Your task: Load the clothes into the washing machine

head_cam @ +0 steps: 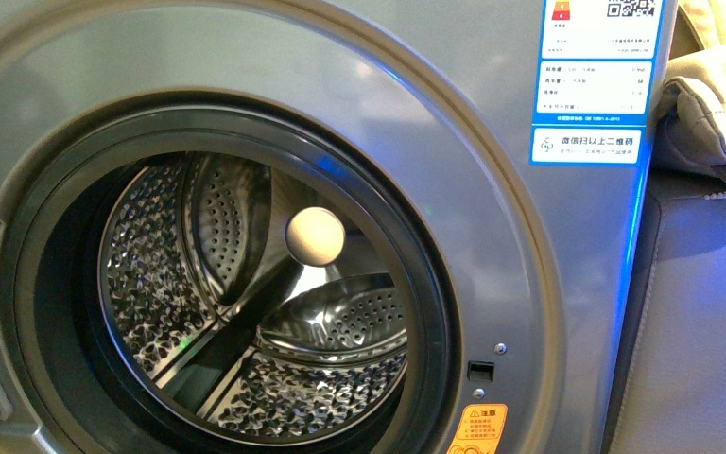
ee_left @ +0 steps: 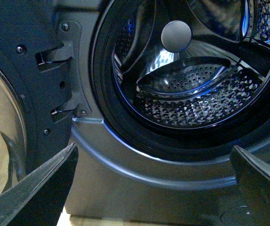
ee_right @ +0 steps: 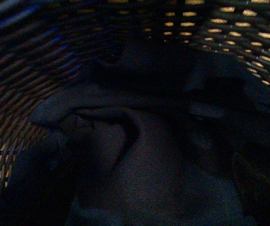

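Observation:
The silver-grey washing machine (head_cam: 492,189) fills the front view; neither arm shows there. Its porthole stands open and the perforated steel drum (head_cam: 246,312) holds nothing. My left gripper (ee_left: 154,148) hangs open just in front of the lower rim of the porthole (ee_left: 125,141), with nothing between its fingers (ee_left: 55,183). The clothes (ee_right: 139,155), a crumpled dark navy garment, lie in the bottom of a woven wicker basket (ee_right: 27,70). Open and right above the fabric is my right gripper (ee_right: 144,193); its fingers are hard to make out in the dark.
The washer's door (ee_left: 12,94) is swung open beside the left gripper, its hinge (ee_left: 55,52) next to the porthole. A folded beige cloth (head_cam: 718,104) lies right of the machine above a grey panel (head_cam: 700,322). An energy label (head_cam: 591,85) and a yellow sticker (head_cam: 480,427) mark the front.

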Controlling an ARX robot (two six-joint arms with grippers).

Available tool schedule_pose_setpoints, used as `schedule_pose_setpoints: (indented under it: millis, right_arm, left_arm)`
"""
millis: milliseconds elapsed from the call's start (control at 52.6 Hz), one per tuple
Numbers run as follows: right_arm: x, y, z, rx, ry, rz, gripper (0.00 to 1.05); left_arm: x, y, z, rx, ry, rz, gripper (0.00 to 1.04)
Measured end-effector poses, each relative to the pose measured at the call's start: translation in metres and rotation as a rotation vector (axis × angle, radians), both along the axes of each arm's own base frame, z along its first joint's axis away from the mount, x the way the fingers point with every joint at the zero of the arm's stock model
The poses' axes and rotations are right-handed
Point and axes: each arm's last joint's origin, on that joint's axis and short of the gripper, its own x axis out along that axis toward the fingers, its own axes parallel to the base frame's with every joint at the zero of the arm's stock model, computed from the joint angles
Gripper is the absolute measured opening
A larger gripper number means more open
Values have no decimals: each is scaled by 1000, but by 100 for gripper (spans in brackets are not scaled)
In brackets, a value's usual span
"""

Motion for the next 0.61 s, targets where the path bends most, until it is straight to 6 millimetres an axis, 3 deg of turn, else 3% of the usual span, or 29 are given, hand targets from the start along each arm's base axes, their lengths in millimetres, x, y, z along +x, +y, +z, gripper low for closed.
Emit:
schedule_pose_setpoints:
  millis: [323,608]
  right_arm:
    - [-12,-7,-40,14,59,-59,97]
    - [-23,-9,-61,19,82,-85,97]
  left_arm:
    - [0,0,0,0,0,0,98]
    - [0,0,0,0,0,0,98]
